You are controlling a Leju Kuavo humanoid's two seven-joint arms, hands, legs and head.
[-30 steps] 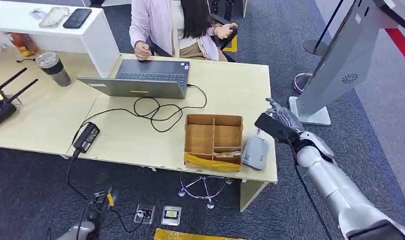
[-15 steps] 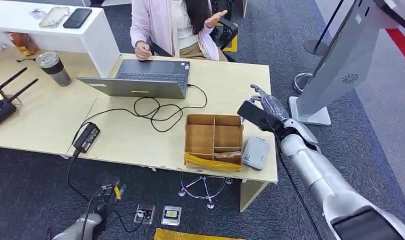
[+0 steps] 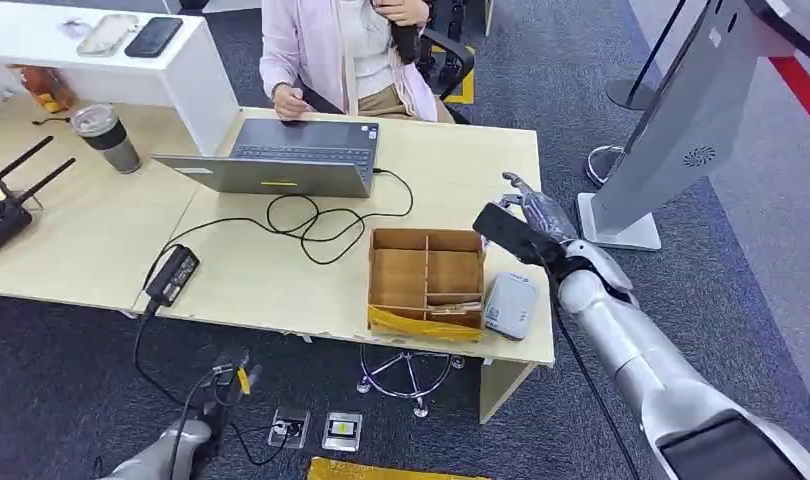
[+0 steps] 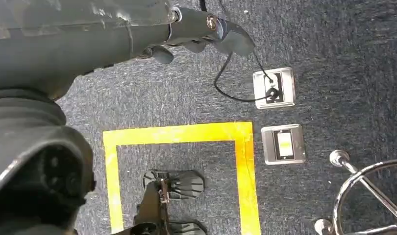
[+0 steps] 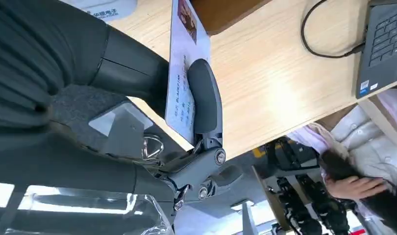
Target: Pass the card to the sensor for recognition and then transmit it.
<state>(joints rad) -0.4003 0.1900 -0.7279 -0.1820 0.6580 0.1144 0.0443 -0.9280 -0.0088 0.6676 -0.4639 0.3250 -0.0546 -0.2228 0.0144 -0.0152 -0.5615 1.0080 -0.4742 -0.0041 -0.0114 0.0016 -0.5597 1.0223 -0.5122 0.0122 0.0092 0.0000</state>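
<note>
My right hand (image 3: pixel 534 233) hovers over the table's right end, just beyond the grey card sensor (image 3: pixel 510 306), which lies beside a cardboard divider box (image 3: pixel 426 280). In the right wrist view the white printed card (image 5: pixel 183 68) stands on edge, pinched between the thumb (image 5: pixel 204 98) and the dark fingers (image 5: pixel 123 68). A corner of the sensor (image 5: pixel 103 5) shows behind them. My left hand (image 3: pixel 221 392) hangs low beside the table front. Over the carpet its fingers (image 4: pixel 206 29) are loosely extended and hold nothing.
A person (image 3: pixel 346 50) sits behind an open laptop (image 3: pixel 281 160). Cables (image 3: pixel 316 220) and a power adapter (image 3: pixel 173 275) cross the table (image 3: pixel 461 160). A cup (image 3: pixel 106 135) and radio controller (image 3: pixel 3 205) stand left. A grey kiosk (image 3: pixel 681 120) rises right. A stool base (image 3: pixel 406 375) sits below.
My right hand has carried the card from beside the sensor up and away toward the table's far side, then nearly stopped. The person raised a hand to their hair.
</note>
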